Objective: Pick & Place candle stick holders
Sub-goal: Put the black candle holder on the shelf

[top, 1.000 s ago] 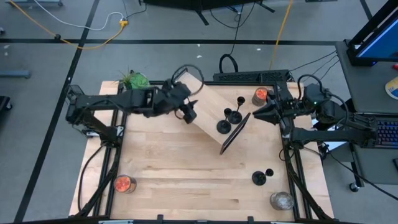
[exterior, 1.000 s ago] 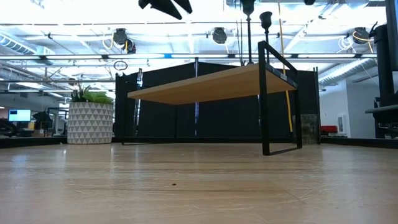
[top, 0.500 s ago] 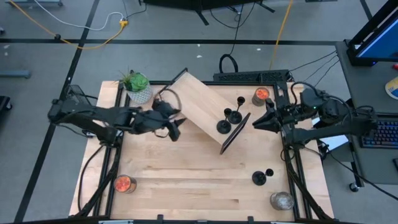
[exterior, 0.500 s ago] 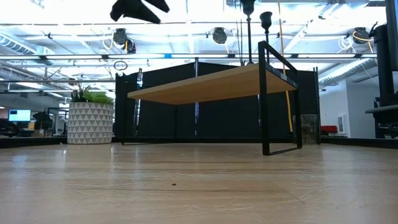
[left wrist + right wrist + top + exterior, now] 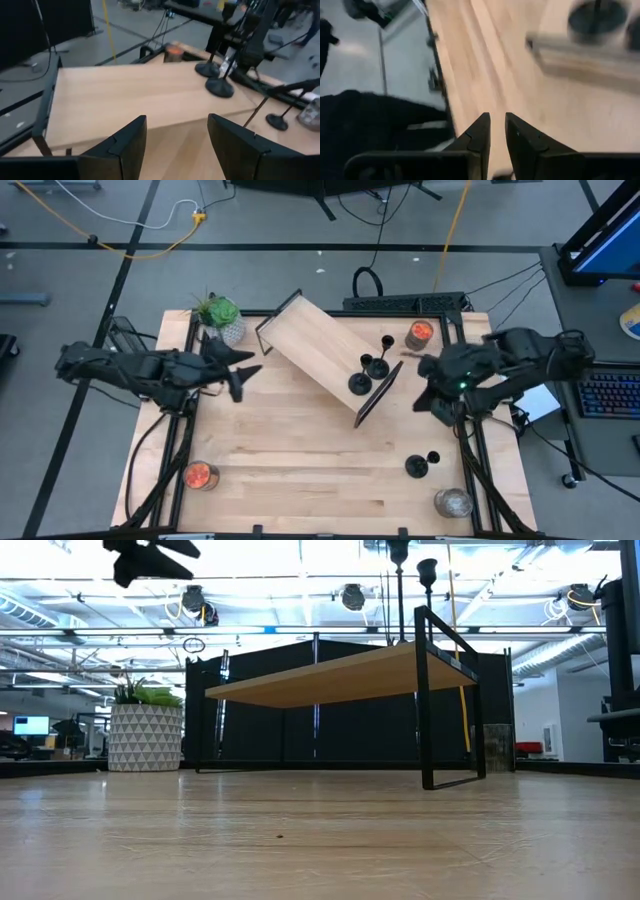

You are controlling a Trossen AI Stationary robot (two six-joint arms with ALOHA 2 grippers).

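**Both grippers off the shelf, nothing held**

Landmark: small wooden shelf (image 5: 325, 355) w/ black frame, sitting at an angle on the table (image 5: 300, 460).

Candle holders: two on the shelf top at its right end: one (image 5: 359, 383) nearest the shelf's front edge, one (image 5: 376, 366) just behind it. In the left wrist view two round bases (image 5: 219, 86) show on the board. A third holder (image 5: 417, 466) stands on the table, well apart from the shelf, toward the front right.

Left gripper (image 5: 238, 370): left of the shelf, near the potted plant (image 5: 219, 312), raised above the table; fingers (image 5: 125, 142) spread wide, empty.

Right gripper (image 5: 428, 385): right of the shelf, over the table's right edge; fingers (image 5: 479, 132) nearly together, narrow gap, nothing between them.

Orange jar (image 5: 419, 332) behind the shelf's right end.
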